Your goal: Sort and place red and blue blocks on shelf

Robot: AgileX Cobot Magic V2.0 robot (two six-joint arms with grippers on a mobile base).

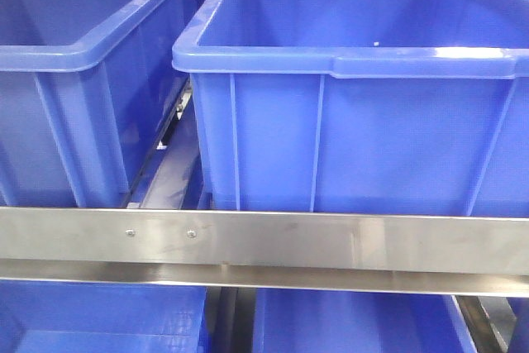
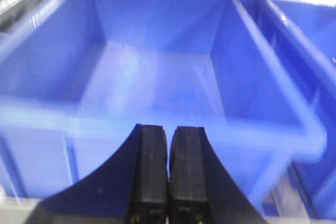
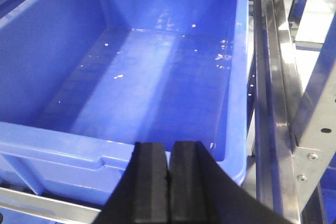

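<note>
two bins stand side by side on the shelf [image 1: 273, 241], behind its front rail: the left bin [image 1: 74, 55] and the right bin [image 1: 347, 64], with a narrow gap between them. below the rail, two more bins [image 1: 355, 320] sit on the lower tier.

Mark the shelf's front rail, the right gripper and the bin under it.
shelf front rail [image 1: 331, 241], front view, bare steel face.
right gripper [image 3: 169, 182], right wrist view, seam between closed fingertips.
blue bin [image 3: 142, 82], right wrist view, empty floor.
</note>
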